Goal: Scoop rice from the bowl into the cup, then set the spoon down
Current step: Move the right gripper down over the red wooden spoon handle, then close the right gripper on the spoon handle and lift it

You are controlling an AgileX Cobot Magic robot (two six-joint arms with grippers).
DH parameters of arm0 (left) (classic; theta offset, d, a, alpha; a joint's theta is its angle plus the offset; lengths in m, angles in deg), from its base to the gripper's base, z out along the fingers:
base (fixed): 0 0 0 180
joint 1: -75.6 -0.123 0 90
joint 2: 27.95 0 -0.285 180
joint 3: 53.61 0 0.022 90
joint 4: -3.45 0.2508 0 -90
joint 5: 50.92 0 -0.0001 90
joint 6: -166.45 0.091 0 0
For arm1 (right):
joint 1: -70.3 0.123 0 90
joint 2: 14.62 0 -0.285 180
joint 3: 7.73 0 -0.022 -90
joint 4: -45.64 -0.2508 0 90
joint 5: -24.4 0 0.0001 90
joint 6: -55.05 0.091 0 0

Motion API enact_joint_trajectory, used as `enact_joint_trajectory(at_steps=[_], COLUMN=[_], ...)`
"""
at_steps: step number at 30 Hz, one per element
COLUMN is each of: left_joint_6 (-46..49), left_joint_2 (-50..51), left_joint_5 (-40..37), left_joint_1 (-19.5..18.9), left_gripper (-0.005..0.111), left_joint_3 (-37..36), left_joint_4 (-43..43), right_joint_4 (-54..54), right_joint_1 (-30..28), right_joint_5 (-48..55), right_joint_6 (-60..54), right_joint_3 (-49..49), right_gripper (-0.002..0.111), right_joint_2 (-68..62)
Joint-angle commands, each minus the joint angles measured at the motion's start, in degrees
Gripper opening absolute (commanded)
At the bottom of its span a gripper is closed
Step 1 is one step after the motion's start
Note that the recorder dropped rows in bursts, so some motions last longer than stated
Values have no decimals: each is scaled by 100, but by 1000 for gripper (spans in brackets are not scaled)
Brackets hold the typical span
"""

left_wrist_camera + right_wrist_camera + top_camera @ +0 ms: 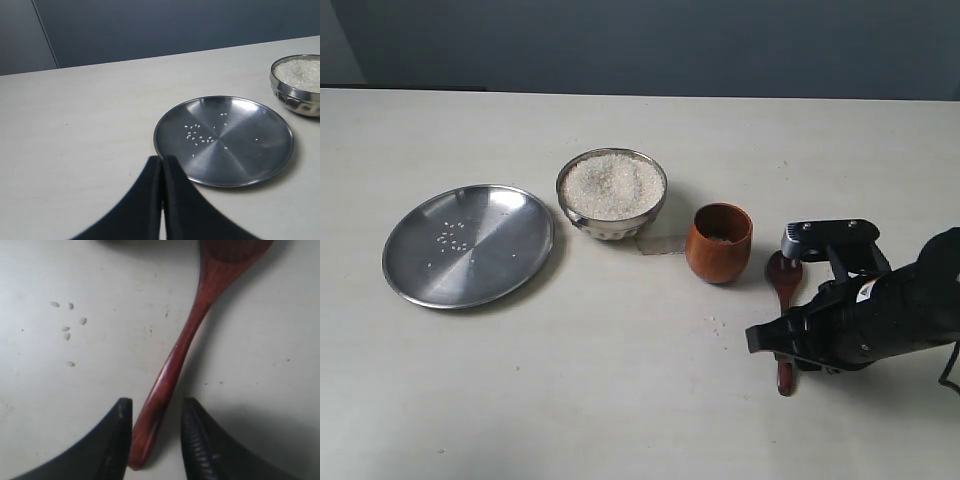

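The spoon lies flat on the table just right of the wooden cup, its head toward the back. In the right wrist view the spoon's handle runs between the fingers of my right gripper, which is open; one finger is close against the handle and a gap shows on the other side. From outside, the right gripper sits low over the handle's end. The steel bowl holds heaped rice. Some rice shows inside the cup. My left gripper is shut and empty.
A wide flat steel plate with a few stray grains lies left of the bowl; the left wrist view shows the plate and bowl. Loose grains lie on the table beside the spoon.
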Motion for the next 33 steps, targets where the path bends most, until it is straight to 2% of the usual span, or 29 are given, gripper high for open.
enact_joint_trajectory(at_steps=[1, 5, 21, 26, 33], left_joint_6=[-6, -6, -6, -6, -6], left_joint_2=[-21, -21, -21, -21, -21], left_joint_5=[14, 14, 14, 14, 14], left_joint_1=[-7, -7, -7, -7, -7], left_gripper=[0, 0, 0, 0, 0], left_joint_3=[-16, -16, -16, -16, -16], left_joint_4=[31, 31, 31, 31, 31], right_joint_4=[-51, -188, -29, 387, 279], right_joint_1=[188, 415, 369, -33, 3], right_joint_5=[-2, -151, -573, -67, 76], right_joint_6=[8, 31, 120, 147, 214], right_joint_3=[-12, -12, -12, -12, -12], right_gripper=[34, 34, 34, 34, 34], right_joint_2=[-10, -10, -10, -10, -144])
